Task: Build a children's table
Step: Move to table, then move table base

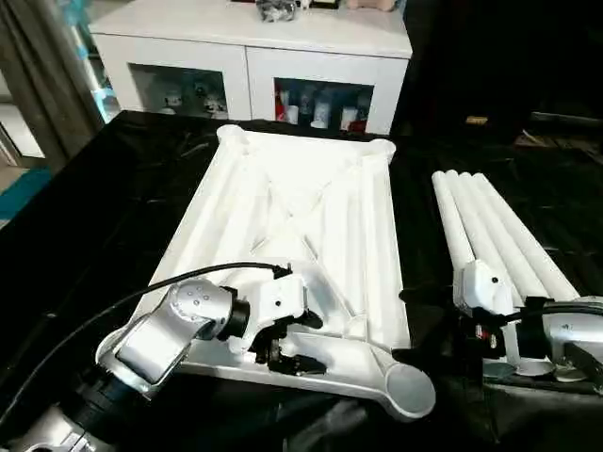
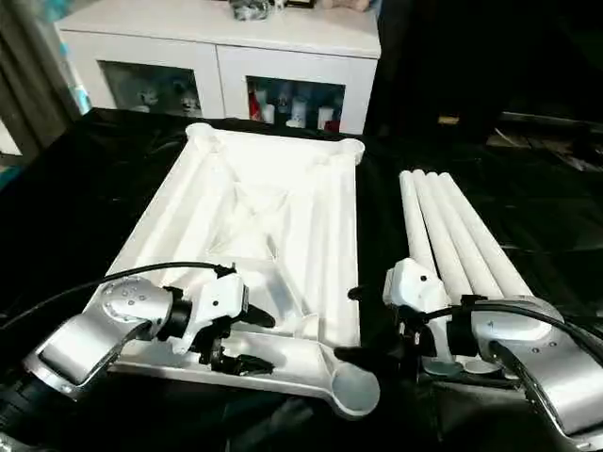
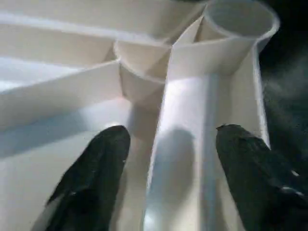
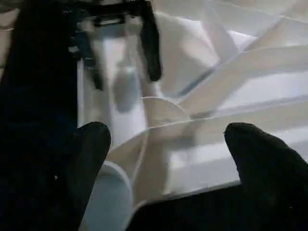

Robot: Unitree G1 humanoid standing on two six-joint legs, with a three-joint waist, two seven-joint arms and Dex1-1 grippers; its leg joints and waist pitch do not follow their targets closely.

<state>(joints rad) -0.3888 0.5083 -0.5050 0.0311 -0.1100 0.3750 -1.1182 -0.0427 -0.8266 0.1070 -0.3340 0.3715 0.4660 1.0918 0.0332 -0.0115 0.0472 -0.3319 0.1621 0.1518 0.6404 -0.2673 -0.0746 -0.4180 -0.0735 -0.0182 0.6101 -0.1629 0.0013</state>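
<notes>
- Two tools of mine work at the near end of the top (image 1: 311,217), which lies ribbed side up on the black surface (image 1: 85,217).
- My left tool (image 1: 283,344) sits over the top's near rim, fingers (image 3: 96,163) spread either side of a rib, not pinching it.
- My right tool (image 2: 382,353) hangs near the near right corner socket (image 2: 353,391), fingers (image 4: 262,154) wide apart, empty.
- Four legs (image 1: 495,231) lie side by side on the surface, right of the top.
- A white cabinet (image 1: 254,47) stands behind.
</notes>
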